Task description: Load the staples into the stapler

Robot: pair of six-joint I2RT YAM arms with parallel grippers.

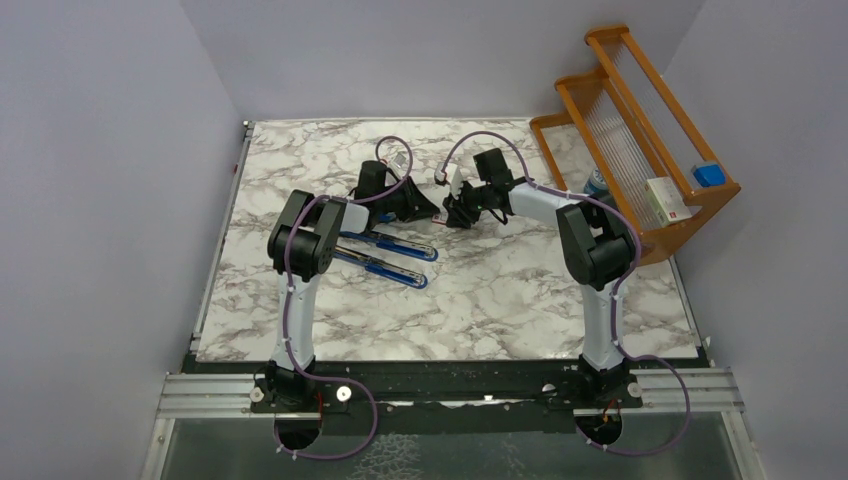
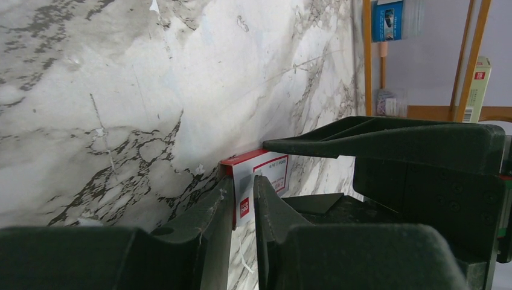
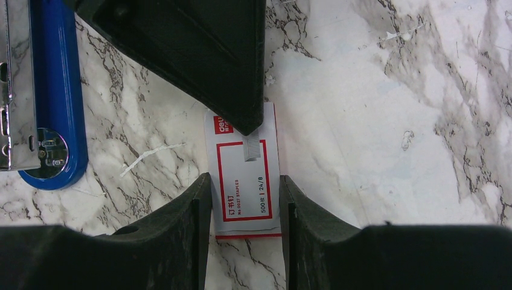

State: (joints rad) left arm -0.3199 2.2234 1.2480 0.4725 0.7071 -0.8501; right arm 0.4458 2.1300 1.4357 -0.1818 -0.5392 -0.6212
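Likely opening the box (image 3: 247, 199): right fingers (image 3: 199, 208) clamp its sides, left fingers (image 2: 217, 208), nearly closed, at its upper end, hold unclear; next, draw its contents out for the stapler (image 3: 57, 90).

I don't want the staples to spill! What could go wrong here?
The right gripper pinches the little staple box, so pulling could tear it and spill it. The left gripper has no sure hold on its end, so it might slip. The blue stapler lies close and could get bumped.
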